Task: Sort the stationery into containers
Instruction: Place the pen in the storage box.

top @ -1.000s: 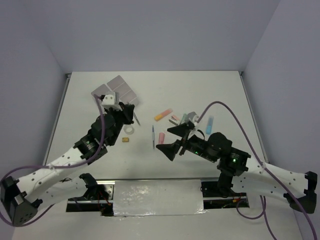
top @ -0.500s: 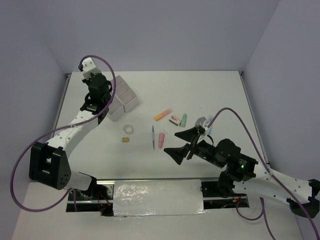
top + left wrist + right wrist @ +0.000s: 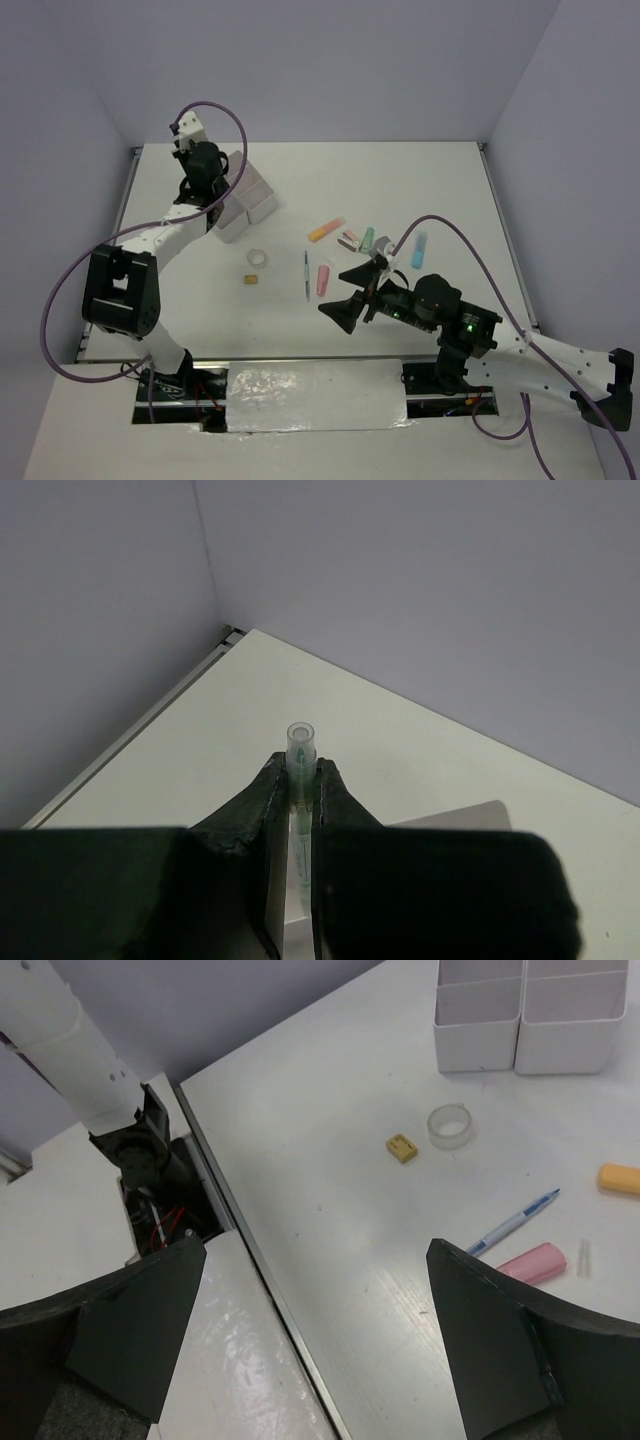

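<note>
My left gripper (image 3: 213, 183) is at the back left, over the white four-compartment containers (image 3: 250, 200), and is shut on a thin pen (image 3: 300, 748) with a clear cap that stands up between the jaws. A pale edge of the containers (image 3: 455, 817) shows below it. My right gripper (image 3: 350, 291) is open and empty, hovering near the pink marker (image 3: 323, 279) and the thin blue pen (image 3: 306, 274). The orange marker (image 3: 325, 229), green marker (image 3: 367, 238), light blue marker (image 3: 419, 248), tape ring (image 3: 258, 258) and tan eraser (image 3: 251, 279) lie on the table.
A small pink-and-grey stapler (image 3: 349, 239) lies beside the green marker. The right wrist view shows the containers (image 3: 530, 1020), tape ring (image 3: 449, 1125), tan eraser (image 3: 402, 1147), blue pen (image 3: 512, 1223) and the table's near metal edge (image 3: 250, 1250).
My left arm has swung from the table's middle to the back left by the containers, carrying the pen. My right gripper has shifted slightly toward the near edge, staying open.
</note>
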Robot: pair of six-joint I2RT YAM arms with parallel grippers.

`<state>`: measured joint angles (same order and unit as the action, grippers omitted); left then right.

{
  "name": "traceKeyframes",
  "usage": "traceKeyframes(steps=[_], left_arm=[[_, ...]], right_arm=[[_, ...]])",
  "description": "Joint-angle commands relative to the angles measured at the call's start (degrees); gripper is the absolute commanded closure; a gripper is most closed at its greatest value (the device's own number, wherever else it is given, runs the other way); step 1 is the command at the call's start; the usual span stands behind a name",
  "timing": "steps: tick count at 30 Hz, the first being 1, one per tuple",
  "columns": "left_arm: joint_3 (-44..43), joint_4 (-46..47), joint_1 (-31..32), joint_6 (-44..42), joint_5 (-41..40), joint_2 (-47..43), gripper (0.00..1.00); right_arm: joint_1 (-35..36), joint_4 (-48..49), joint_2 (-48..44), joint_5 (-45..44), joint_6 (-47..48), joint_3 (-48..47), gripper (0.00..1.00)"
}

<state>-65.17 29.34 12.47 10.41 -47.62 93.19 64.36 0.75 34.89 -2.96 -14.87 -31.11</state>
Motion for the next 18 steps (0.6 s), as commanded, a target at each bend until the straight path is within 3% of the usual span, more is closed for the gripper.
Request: traceKeyframes(steps=[1,9,12,13,15,17,18], left_arm=[[-2.1,6.3,-0.9,-1.7,-0.2,1.6,0.96],[-1.2,6.1,-2.4,0.9,1.9,3.6,0.84],[-1.4,4.7,-2.5,2.0,2.3,4.0,0.66],[-1.4,4.3,-2.6,2.6,2.4,4.0,0.52],[-1.2,3.7,-2.7,3.0,3.1,4.1,0.39],[-1.2,2.9,-2.7,3.7,3.0,4.0,0.36],[-1.3,2.6,-2.8,3.9,3.1,3.8,0.29]], right_arm=[[0.2,2.5,1.0,0.9,1.0,-1.1,0.00],[0.1,2.5,2.2,1.0,1.6,-1.3,0.00],[0.1,2.3,2.9,0.8,1.8,-1.8,0.00],[0.1,2.2,3.1,0.7,1.9,-2.1,0.00],[0.1,2.1,3.4,0.7,1.9,-2.2,0.00],[0.1,1.9,3.4,0.3,1.8,-2.5,0.00],[0.1,1.5,3.4,-0.3,1.7,-2.5,0.00]])
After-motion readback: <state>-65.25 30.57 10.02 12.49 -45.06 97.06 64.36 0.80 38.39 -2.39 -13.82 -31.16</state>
